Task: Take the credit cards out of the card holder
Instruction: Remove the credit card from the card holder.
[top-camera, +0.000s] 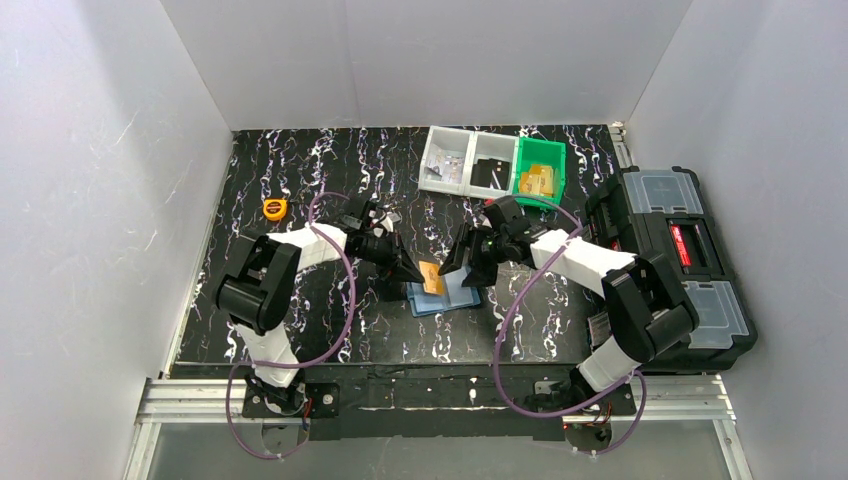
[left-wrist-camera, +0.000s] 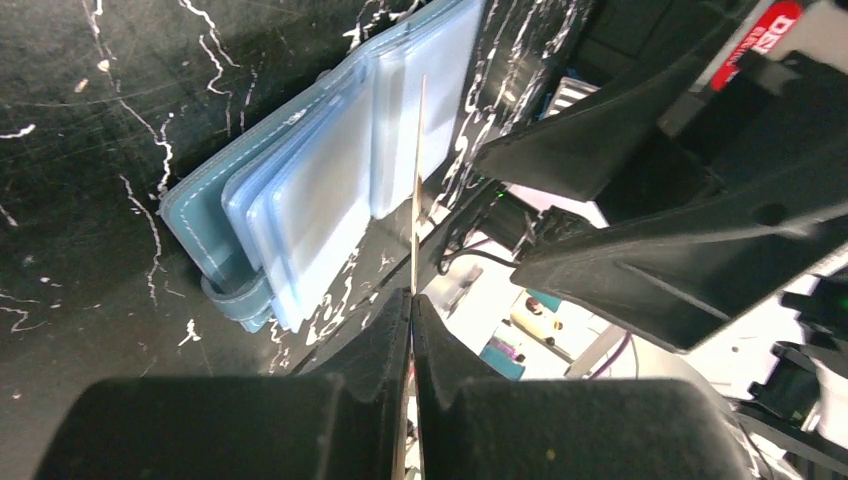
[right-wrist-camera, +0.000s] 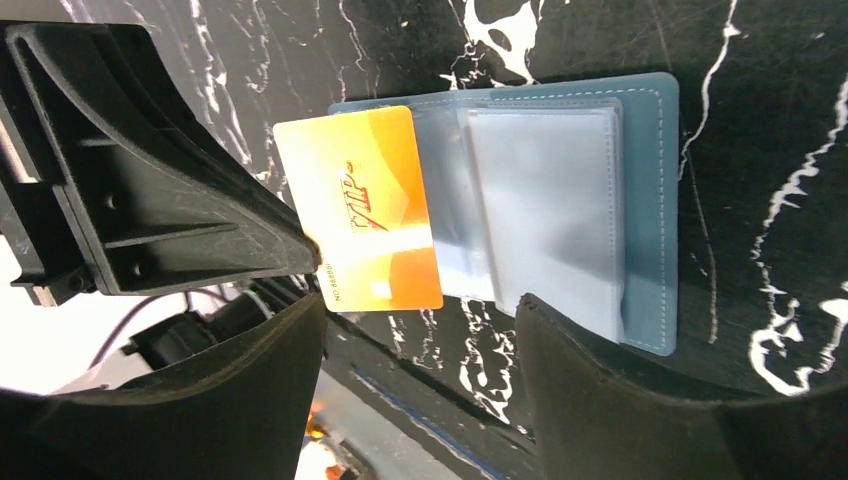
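My left gripper (left-wrist-camera: 411, 300) is clamped on the orange card (right-wrist-camera: 360, 210). The open card holder (right-wrist-camera: 650, 200) lies beneath my right gripper (right-wrist-camera: 420, 310), whose jaws stand apart. I should draw the card straight and flat, with a firm pinch.

The card holder (top-camera: 447, 298) is hemmed in on two sides. Its left edge is covered by the left gripper (top-camera: 416, 272), clamped on an orange card (top-camera: 433, 278), and its right by the right gripper (top-camera: 470, 268), jaws apart. Bare tabletop (top-camera: 400, 340) is left at its near side. The far edge is taken up by bins (top-camera: 468, 162) and the right by a toolbox (top-camera: 668, 255).
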